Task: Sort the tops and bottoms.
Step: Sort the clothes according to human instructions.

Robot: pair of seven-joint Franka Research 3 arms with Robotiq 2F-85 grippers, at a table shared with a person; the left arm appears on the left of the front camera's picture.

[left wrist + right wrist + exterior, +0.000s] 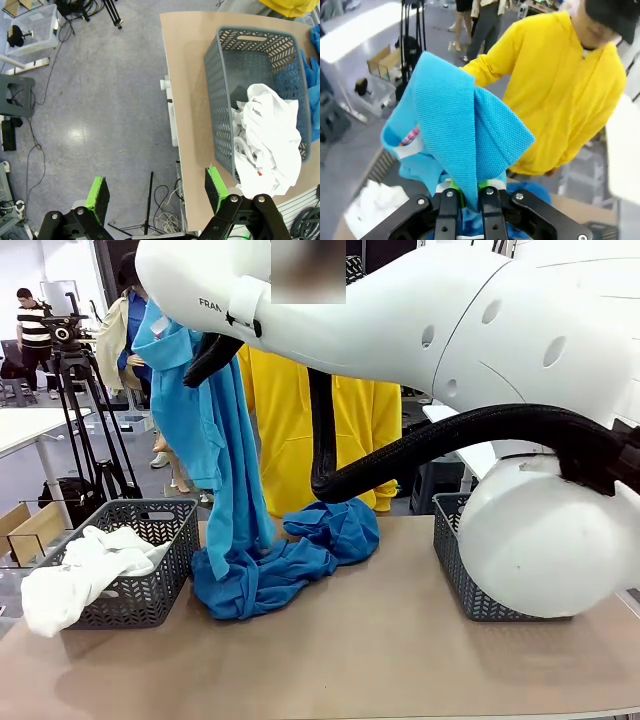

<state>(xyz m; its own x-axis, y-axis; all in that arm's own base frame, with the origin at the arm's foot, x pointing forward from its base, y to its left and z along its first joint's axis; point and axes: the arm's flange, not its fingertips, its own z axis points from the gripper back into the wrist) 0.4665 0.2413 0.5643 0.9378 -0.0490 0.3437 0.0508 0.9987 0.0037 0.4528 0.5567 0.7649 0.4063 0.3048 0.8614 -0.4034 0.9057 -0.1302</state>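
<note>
The table [400,650] lies bare along its near edge and across the middle strip in front of the clothes. A grey basket [180,540] stands at its left end and a second grey basket [450,565] at its right end, with the bulky right arm [400,320] close over that one. The left basket holds a white garment [80,575] that spills over its near rim. The left gripper [156,194] hangs out past the table's left edge, above the floor, with its green pads [97,192] spread wide and nothing between them. The right gripper [466,192] is high above the table's left half, its jaws pinched tight on a fold of the blue knit top [235,470] near the collar. The top's long axis runs nearly vertical. It hangs from the grip down to the table, where its lower end meets a crumpled blue heap just right of the left basket, towards the far edge. That heap is of a darker blue. Whether it is one garment or two cannot be told. A person in a yellow hoodie [300,420] stands at the far edge, directly behind the hanging cloth.
</note>
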